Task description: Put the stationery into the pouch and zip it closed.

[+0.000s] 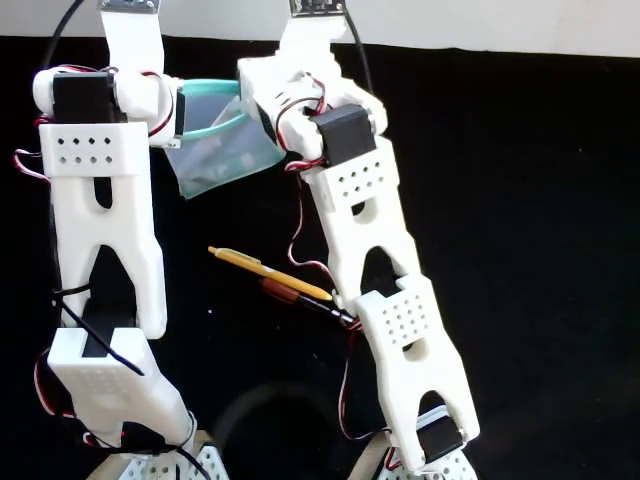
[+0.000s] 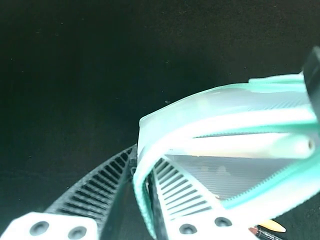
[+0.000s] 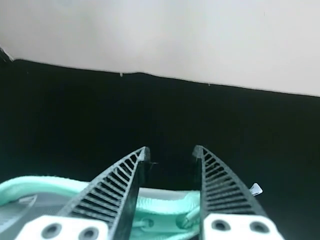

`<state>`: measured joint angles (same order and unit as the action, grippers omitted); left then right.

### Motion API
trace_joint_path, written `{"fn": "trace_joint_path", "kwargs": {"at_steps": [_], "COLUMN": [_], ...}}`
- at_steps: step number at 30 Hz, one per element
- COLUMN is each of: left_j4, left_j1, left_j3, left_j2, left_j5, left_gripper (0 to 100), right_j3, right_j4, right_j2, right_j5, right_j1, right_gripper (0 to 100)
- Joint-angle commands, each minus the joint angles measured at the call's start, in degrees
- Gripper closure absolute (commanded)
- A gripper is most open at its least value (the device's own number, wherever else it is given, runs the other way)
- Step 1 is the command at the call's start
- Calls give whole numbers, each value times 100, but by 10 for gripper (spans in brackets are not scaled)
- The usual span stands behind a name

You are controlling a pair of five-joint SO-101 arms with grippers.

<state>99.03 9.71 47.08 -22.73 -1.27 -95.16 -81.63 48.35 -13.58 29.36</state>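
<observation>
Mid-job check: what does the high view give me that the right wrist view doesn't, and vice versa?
High view: a yellow pen and a dark pen lying on the table, outside the pouch. Right wrist view: the right hand, fingers apart, at the pouch's zipper end. Both: the teal-edged pouch and the pale wall behind the table.

Translucent glossy plastic pouch [image 1: 220, 160]; matt black table [image 1: 520, 200].

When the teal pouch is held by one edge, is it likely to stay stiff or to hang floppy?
Probably floppy: the pouch sags and creases below its held rim. Likely light too, since its thin walls are see-through.
</observation>
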Motion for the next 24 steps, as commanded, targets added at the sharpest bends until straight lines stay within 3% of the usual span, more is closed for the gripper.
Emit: {"fn": "trace_joint_path", "kwargs": {"at_steps": [1, 24], "left_j4": [-35, -105], "left_j1": [101, 92], "left_j3": [-13, -31], "left_j2": [-215, -224], "left_j5": [18, 9], "left_gripper": [994, 994], "right_j3": [-558, -514], "right_j4": [-92, -40], "right_j2": [-400, -787], "right_j5": [-18, -53], "right_j1": [-31, 136], "right_gripper": [854, 854]}}
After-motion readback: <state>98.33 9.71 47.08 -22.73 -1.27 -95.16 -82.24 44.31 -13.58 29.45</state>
